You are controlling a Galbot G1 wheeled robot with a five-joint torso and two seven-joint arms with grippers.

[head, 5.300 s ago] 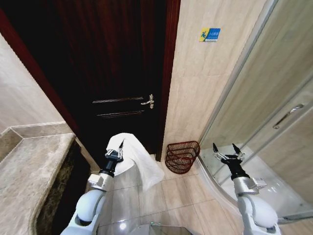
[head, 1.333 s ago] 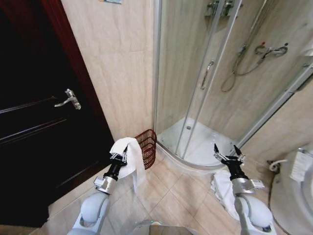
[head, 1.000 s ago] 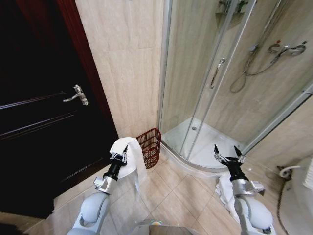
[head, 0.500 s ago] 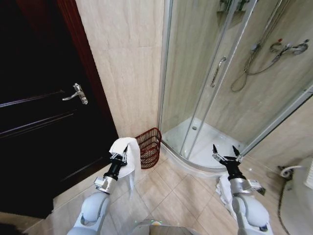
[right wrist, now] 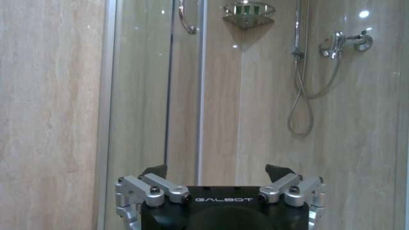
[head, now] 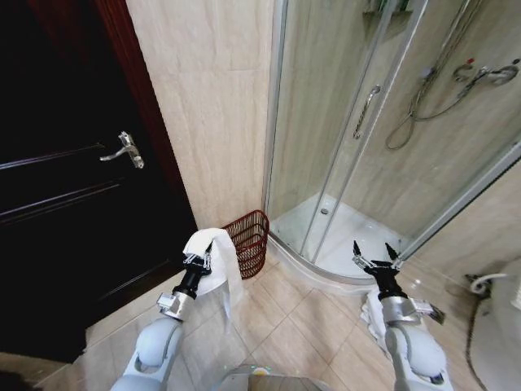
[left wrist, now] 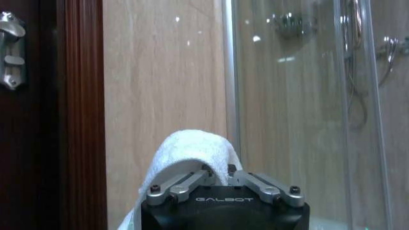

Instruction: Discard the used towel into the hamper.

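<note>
The white towel (head: 213, 248) hangs draped over my left gripper (head: 198, 260), which is shut on it; a long fold trails down toward the floor. In the left wrist view the towel (left wrist: 191, 147) arches over the closed fingers (left wrist: 191, 179). The hamper (head: 249, 241), a dark reddish-brown wire basket, stands on the floor against the beige wall, just right of and beyond the towel, tilted toward the wall. My right gripper (head: 373, 259) is held up open with nothing in it, in front of the shower tray; its spread fingers (right wrist: 153, 173) show in the right wrist view.
A dark wooden door (head: 65, 187) with a silver handle (head: 124, 150) is at left. The glass shower enclosure (head: 358, 138) with its curved white tray (head: 342, 244) fills the right. White cloth (head: 373, 319) lies on the tiled floor under my right arm.
The camera view has swung from the door toward the shower corner and settled, so the hamper now sits close beside the towel. Both grippers are moving.
</note>
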